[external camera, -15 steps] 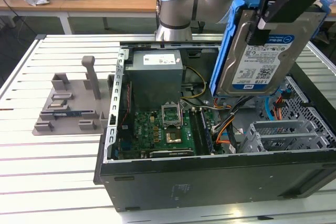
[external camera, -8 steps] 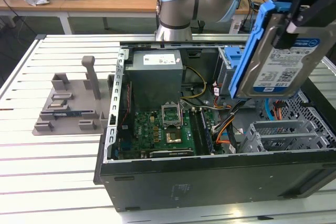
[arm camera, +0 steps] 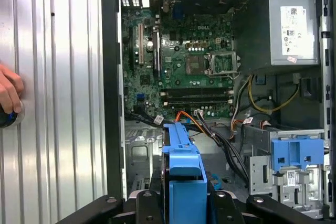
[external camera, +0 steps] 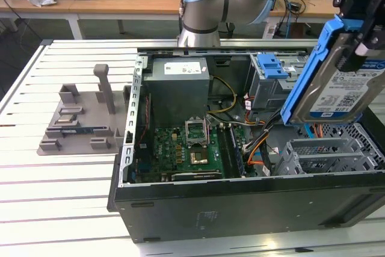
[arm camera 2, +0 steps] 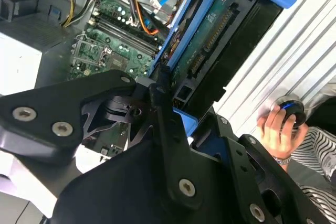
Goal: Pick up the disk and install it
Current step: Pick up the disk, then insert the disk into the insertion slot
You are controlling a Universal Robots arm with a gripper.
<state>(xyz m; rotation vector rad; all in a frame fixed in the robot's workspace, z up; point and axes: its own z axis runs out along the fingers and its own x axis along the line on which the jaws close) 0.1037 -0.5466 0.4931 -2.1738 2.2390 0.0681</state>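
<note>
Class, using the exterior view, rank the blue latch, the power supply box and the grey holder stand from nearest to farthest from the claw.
The claw holds the disk at the exterior view's right.
1. blue latch, just beside the disk.
2. power supply box, near the view's middle.
3. grey holder stand, outside the case, at the view's left.

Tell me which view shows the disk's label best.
The exterior view: the disk turns its labelled face toward that camera. The second wrist view shows its circuit-board side, the first wrist view its blue rail end-on.
</note>
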